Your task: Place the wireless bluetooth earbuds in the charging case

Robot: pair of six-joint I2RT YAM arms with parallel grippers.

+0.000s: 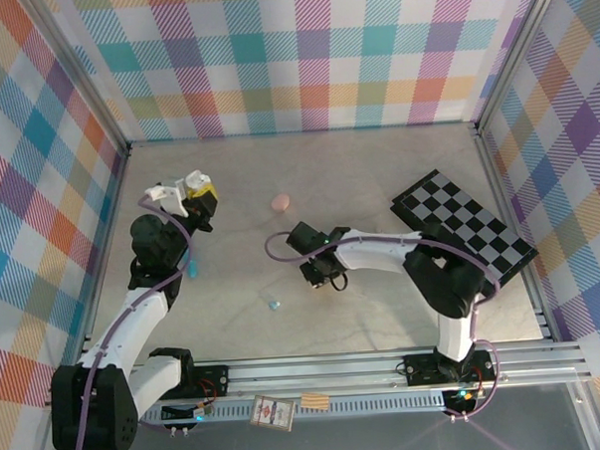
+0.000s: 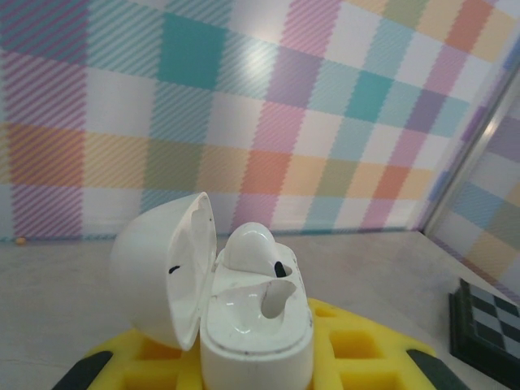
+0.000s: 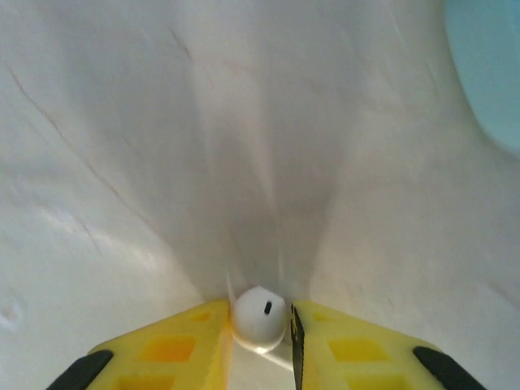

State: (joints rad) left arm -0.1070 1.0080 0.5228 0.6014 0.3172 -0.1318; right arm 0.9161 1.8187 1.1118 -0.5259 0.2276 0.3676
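Two white earbuds are what I can account for from my screens. The first white earbud (image 2: 253, 248) sits in one socket of the open white charging case (image 2: 258, 333), with the socket beside it empty; the lid (image 2: 162, 268) stands swung out to the left. My left jaws are clamped tight on the lower body of that case, gripping it from both sides with its mouth facing up; in the overhead view this is at the far left of the table (image 1: 377, 172).

The second white earbud (image 3: 260, 315) is pinched between the yellow tips of my right jaws, which stand narrow around it and low over the table; overhead, the right arm (image 1: 381, 249) reaches in toward the middle.

A small teal object (image 1: 274, 304) lies on the table on the near side of the right jaws, apart from them; a pale pink oval piece (image 1: 280, 201) lies farther back, and I cannot tell whether it is a case or a bud. A checkerboard (image 1: 464, 223) lies flat at the right; a blurred teal shape (image 3: 487, 73) shows in the right wrist view's upper corner, too soft to name.
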